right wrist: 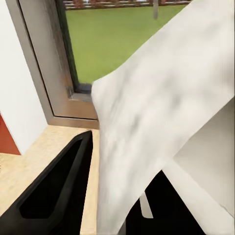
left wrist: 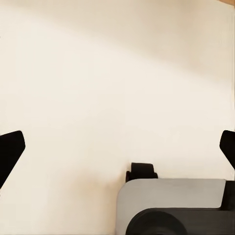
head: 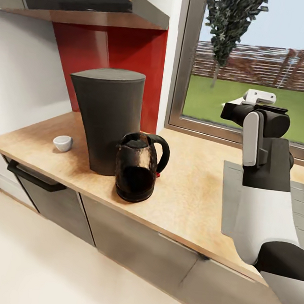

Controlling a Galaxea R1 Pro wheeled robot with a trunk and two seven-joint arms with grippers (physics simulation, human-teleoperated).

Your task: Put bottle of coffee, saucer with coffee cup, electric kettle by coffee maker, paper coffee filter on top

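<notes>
On the wooden countertop (head: pixel 189 194) stands the tall dark grey coffee maker (head: pixel 107 118). The black electric kettle (head: pixel 138 167) sits right against its front right side, handle toward the window. A small white coffee cup (head: pixel 63 143) rests on the counter left of the coffee maker. My right gripper (head: pixel 254 101) is raised near the window, to the right of and slightly above the coffee maker's top, shut on a white paper coffee filter (right wrist: pixel 156 112); one dark finger (right wrist: pixel 58 181) shows beside the paper. My left gripper (left wrist: pixel 117 152) hangs open over the cream floor, nothing between its fingers.
A red backsplash (head: pixel 130 55) and a steel range hood (head: pixel 93 6) sit behind and above the coffee maker. The window frame (head: pixel 179 79) runs along the counter's back. A grey sink area (head: pixel 232 194) lies at the right. A dark oven handle (head: pixel 33 176) juts out below the counter's left end.
</notes>
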